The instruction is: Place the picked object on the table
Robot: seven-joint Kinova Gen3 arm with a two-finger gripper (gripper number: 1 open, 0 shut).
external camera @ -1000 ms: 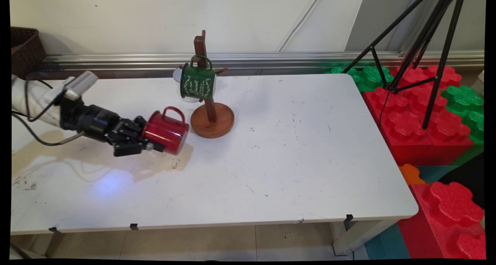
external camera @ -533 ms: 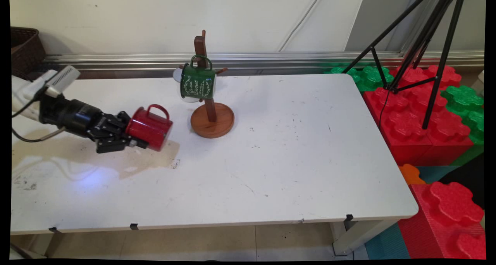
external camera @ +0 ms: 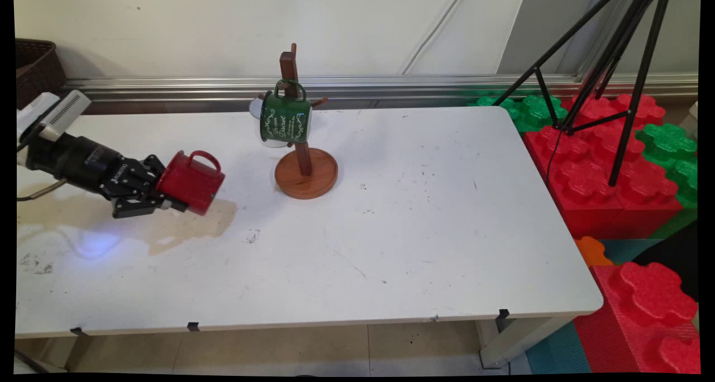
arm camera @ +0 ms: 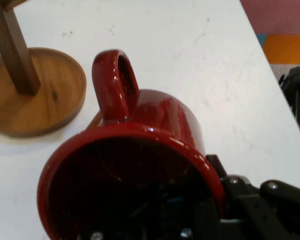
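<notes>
End effector [external camera: 167,195] clamped on the red mug's [external camera: 192,182] rim, handle up; mug stand [external camera: 304,172] ahead of it.

— What's in the gripper [external camera: 167,197]?
— A glossy red mug [external camera: 192,182], pinched by its rim at the frame's left, lying sideways above the table, handle up, base pointing right.

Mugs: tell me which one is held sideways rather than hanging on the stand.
The red mug, gripped at its rim by the gripper, lies sideways above the table. The green mug hangs by its handle on the wooden stand.
</notes>
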